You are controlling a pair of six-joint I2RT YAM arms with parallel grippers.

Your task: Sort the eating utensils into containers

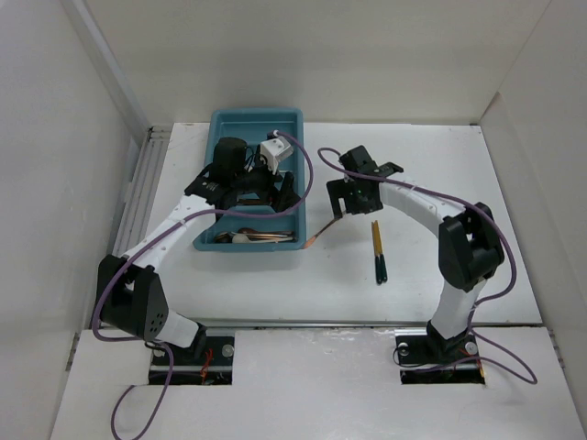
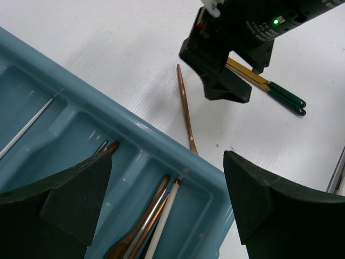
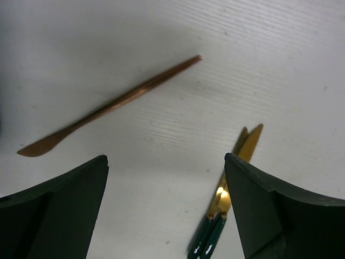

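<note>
Nearest on the white table point(image 1: 275, 284) lie the green-handled gold pair point(image 1: 377, 249), two slim pieces side by side and touching, glossy dark handles toward the near edge, not yet sorted. Just left of them a copper-coloured utensil point(image 1: 318, 235) rests aslant on the table outside the teal tray point(image 1: 295, 172). It is thin brushed metal with a flattened blade end, and one tip sits right at the tray's right near corner, probably a placement that fell short of a compartment. The right gripper point(image 3: 164, 159) hovers over it, its blunt dark fingers point(image 3: 269, 205) spread wide and holding nothing, well placed to come down on either stray. The tray's smooth moulded plastic has rounded long troughs to keep like with like: the near trough holds copper spoons point(image 2: 143, 221) beside a pale stick, and a thin silver chopstick point(image 2: 27, 127) lies farther in. Above the tray hangs the left gripper point(image 2: 167, 162), fingers likewise wide and empty.
</note>
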